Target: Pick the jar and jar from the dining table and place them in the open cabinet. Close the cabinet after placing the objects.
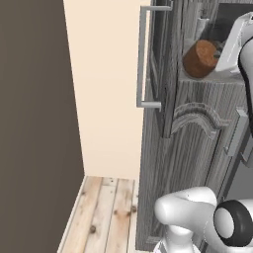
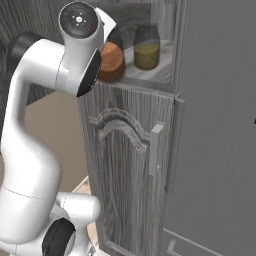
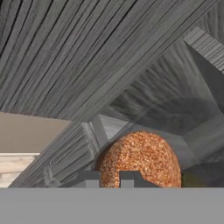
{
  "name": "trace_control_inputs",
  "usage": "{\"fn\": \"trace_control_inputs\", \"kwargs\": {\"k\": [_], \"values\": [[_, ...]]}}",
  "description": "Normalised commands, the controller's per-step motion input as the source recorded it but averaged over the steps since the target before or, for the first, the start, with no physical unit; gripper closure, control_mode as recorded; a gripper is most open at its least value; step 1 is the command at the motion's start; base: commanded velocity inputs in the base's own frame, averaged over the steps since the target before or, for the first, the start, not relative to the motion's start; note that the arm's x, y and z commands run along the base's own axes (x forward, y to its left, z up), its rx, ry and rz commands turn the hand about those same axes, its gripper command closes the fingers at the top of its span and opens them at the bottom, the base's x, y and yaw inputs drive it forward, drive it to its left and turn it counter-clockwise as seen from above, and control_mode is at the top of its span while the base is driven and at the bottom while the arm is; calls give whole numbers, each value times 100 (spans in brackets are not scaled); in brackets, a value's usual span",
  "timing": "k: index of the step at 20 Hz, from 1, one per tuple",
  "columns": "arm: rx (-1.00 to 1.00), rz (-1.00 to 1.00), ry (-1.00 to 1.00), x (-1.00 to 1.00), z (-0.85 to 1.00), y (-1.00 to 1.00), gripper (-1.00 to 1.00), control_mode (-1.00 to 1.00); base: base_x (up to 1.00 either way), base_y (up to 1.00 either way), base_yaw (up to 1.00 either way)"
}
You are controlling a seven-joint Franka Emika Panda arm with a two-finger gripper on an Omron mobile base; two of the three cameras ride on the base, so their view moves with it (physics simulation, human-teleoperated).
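tool (image 3: 109, 178) sits inside the open compartment of the cabinet (image 1: 197, 148), its two dark fingertips (image 3: 89, 178) apart and not yet closed on the reddish-brown jar (image 3: 139, 158) at its near edge, as the hand view shows it. reddish-brown jar lies on its side on the cabinet shelf (image 2: 150, 72), round end facing out toward both base views. olive-yellow jar (image 2: 146, 47) stands upright on the same shelf, just beside the first and deeper in on its right. white arm (image 2: 45, 100) reaches up from the base into the compartment, and its wrist hides part of the reddish-brown jar in the right base view. upper door (image 1: 160, 69) stands swung open to the left, with the long silver bar handle (image 1: 142, 57) on its outer edge. lower door (image 2: 127, 170) with the arched panel is closed.
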Motion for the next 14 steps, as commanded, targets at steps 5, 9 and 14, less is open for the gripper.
{"fn": "trace_control_inputs", "kwargs": {"k": [5,9,14], "values": [[0,0,0,50,-2,0,100,-100,0,0,0],[0,0,0,46,-9,0,100,-100,0,0,0],[0,0,0,44,-15,0,100,-100,0,0,0]]}}
